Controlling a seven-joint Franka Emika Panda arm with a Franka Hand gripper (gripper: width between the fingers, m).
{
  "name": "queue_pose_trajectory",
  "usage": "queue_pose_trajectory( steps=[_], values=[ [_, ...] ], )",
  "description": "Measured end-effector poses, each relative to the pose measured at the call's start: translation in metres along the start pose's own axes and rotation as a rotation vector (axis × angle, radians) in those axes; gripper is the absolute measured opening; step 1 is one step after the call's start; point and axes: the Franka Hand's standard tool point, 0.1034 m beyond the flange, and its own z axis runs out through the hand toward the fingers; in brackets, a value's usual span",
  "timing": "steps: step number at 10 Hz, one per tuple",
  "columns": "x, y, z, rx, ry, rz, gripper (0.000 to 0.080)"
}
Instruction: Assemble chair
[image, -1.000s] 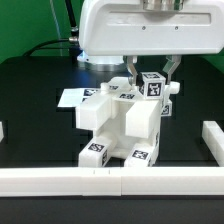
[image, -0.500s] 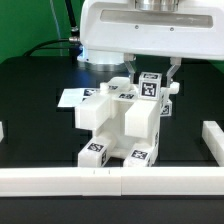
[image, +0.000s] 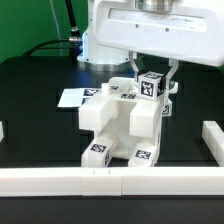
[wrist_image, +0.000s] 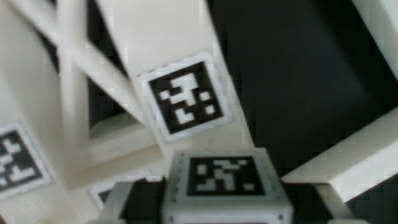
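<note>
A black table is shown, bordered along its near edge by a plain white rail. The half-built white chair stands mid-table, with tags on its blocks. At its far top, toward the exterior view's right, a tagged cube is flanked by the fingers of the gripper; it is clamped between them. The marker board lies flat behind the chair, toward the exterior view's left. Blurred tagged bars fill the wrist view.

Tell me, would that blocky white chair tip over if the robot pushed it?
Probably not easily: the chair rests broad and blocky on the table, so it would more likely slide. Its chunky plastic slabs look stiff, not bendy. Its smooth faces might be slippery to grab.
</note>
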Motion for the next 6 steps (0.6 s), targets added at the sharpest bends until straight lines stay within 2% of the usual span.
queue_pose_trajectory(
  steps=[3, 4, 5, 6],
  values=[
    [-0.0019, -0.0021, 0.0002, 0.006, -0.004, 0.168, 0.0288],
    [-0.0020, -0.0021, 0.0002, 0.007, -0.004, 0.148, 0.0365],
    [-0.0017, -0.0019, 0.0002, 0.007, -0.004, 0.109, 0.0365],
    [-0.0009, -0.0011, 0.0002, 0.007, -0.004, 0.076, 0.0500]
  ],
)
